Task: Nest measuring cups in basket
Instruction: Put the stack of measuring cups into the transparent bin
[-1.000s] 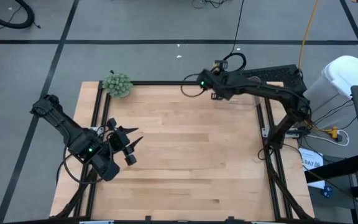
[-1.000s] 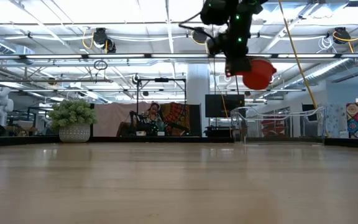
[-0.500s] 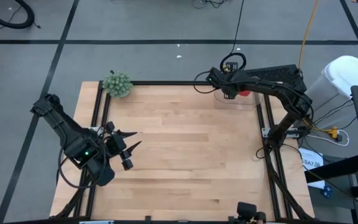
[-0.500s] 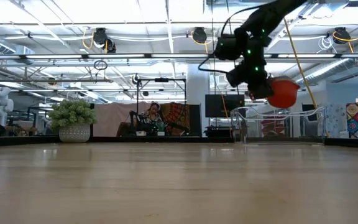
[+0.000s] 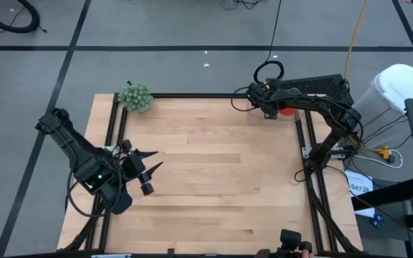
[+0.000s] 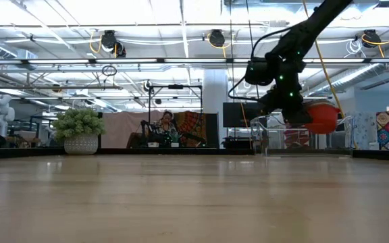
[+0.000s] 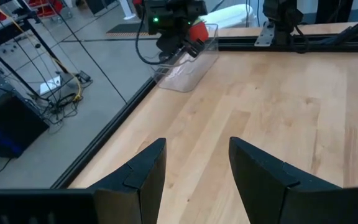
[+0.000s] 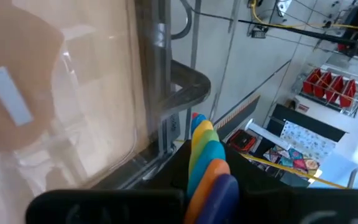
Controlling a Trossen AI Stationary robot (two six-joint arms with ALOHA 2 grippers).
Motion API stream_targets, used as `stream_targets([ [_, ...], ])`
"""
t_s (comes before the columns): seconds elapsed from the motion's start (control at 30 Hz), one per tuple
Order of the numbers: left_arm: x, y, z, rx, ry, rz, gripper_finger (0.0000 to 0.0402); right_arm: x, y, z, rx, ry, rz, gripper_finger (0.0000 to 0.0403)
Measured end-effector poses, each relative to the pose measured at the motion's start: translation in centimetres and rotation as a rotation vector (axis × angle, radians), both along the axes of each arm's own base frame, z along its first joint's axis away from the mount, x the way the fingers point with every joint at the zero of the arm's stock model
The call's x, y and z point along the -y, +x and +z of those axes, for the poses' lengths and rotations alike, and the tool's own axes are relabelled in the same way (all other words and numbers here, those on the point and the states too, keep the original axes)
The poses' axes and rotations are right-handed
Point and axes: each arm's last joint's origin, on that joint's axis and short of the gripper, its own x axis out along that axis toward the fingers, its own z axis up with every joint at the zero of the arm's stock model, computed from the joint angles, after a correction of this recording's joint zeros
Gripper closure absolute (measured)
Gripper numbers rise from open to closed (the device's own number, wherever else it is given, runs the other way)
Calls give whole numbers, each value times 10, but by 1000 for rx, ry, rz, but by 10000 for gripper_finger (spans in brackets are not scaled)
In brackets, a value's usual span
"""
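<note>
The right gripper (image 5: 275,110) hangs over the far right corner of the wooden table (image 5: 214,172), above the clear, round-cornered plastic basket (image 6: 302,135), its jaws pinched together on the flat handles of a nested stack of plastic measuring cups (image 8: 209,165). From the wrist camera only those handles show, fanned out in red, yellow, light blue, orange and dark blue (the bowls are cut off below the frame). In the low view the red outermost cup (image 6: 324,118) sits level with the basket's rim; whether it touches the rim I cannot tell. From overhead the basket is nearly invisible beneath the arm. The left gripper (image 5: 146,170) waits near the table's left edge, fingers (image 7: 138,177) spread and holding nothing. A potted green plant (image 5: 135,97) rests at the far left corner.
</note>
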Motion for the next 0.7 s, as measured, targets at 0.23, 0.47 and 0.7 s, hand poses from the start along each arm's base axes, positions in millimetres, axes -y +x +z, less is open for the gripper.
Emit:
stream_targets([
  [0.23, 0, 0, 0, 6, 6, 4, 222, 7, 4, -3, 64, -65, 28, 382],
  [0.47, 0, 0, 0, 13, 14, 9, 222, 11, 8, -10, 102, -40, 47, 382],
  [0.7, 0, 0, 1, 17, 18, 12, 222, 16, 13, -36, 59, 1, 42, 382],
])
